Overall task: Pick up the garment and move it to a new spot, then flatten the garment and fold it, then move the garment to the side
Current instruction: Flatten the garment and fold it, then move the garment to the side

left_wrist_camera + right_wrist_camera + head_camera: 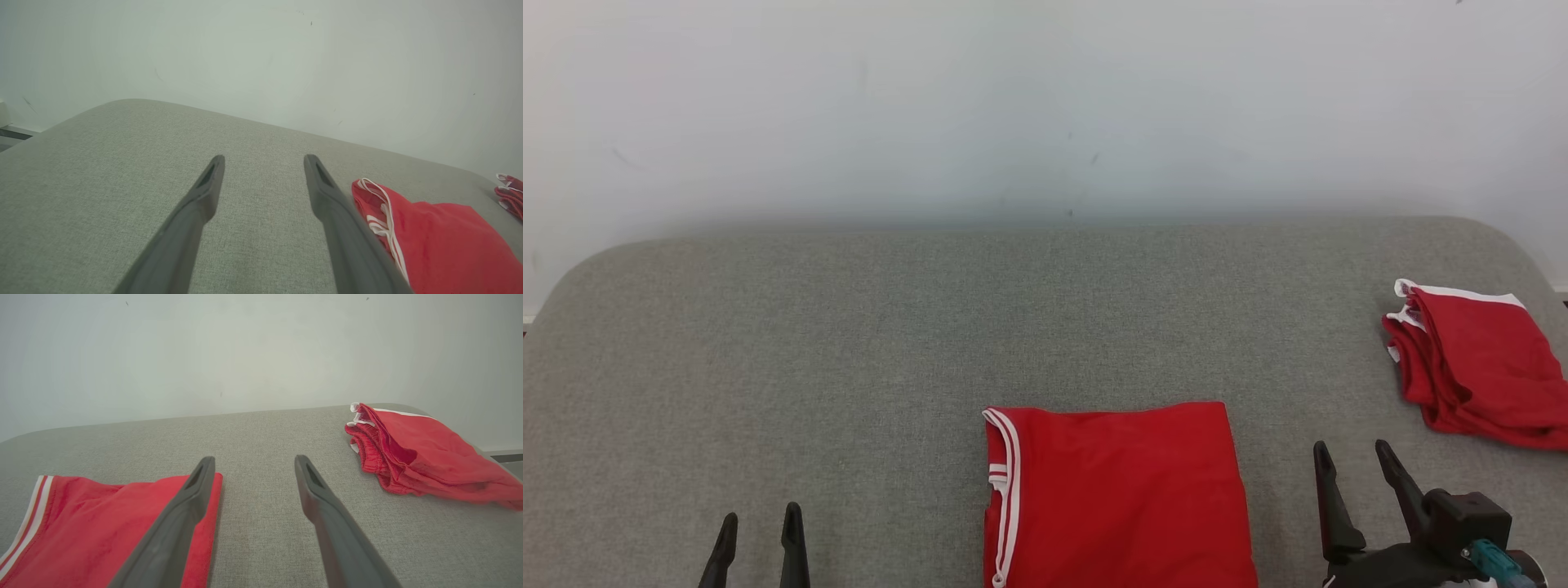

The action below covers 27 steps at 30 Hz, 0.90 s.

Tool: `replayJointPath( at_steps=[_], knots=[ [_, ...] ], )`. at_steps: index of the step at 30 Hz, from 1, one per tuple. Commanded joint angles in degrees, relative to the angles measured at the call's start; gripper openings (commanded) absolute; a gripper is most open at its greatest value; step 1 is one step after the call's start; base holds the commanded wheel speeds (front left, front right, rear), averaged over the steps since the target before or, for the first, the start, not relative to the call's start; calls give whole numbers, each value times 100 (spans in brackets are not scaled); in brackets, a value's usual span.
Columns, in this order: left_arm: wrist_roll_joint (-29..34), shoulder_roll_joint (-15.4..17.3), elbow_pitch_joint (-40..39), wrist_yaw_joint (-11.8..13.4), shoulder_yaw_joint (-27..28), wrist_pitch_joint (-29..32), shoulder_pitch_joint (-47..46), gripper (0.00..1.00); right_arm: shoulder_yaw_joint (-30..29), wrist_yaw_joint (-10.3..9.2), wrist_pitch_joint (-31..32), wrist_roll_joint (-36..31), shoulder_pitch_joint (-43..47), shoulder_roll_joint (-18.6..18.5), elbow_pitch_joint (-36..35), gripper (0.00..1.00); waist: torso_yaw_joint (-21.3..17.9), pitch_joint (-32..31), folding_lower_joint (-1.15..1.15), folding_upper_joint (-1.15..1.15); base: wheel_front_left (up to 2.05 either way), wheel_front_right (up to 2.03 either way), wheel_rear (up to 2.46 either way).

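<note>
Lying folded square, smooth garment (pixel 1119 498), woven surface (pixel 849 367)

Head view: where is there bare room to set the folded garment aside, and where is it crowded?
The left half of the grey surface, from the left gripper to the wall, is bare, as is the strip behind the folded garment. The right end is crowded: a rumpled red garment lies there, with the right gripper between the two.

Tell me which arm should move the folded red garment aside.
Right, probably. The right pincer stands open just beside the folded garment; the left pincer, also open, sits clearly farther from it.
</note>
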Motion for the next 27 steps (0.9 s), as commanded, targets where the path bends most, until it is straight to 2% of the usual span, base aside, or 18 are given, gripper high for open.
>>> replayJointPath(
  at_steps=[1,9,13,17,22,27],
  knots=[
    [56,-4,-33,-9,-16,-15,2,100,-10,-13,27,-17,-24,-6,19,100,2,8,0,0,0,0,0],
    [100,-16,-63,-9,-1,-15,43,100,48,-13,153,17,-31,-7,-63,100,30,38,0,0,0,0,0],
    [129,-32,-81,-9,29,-15,65,100,42,-13,426,57,-21,-7,-68,100,62,51,0,0,0,0,0],
    [114,-40,-109,-9,-10,-15,80,100,0,-13,1681,328,-98,-13,-49,100,101,60,0,0,0,0,0],
    [110,-50,-142,-9,-66,-15,84,100,65,-13,3430,257,-348,-3,-318,100,166,91,0,0,0,0,0],
    [113,-60,-126,-9,-249,-15,-21,100,77,-13,4640,60,-609,-1,-311,100,389,158,0,0,0,0,0]
  ],
)
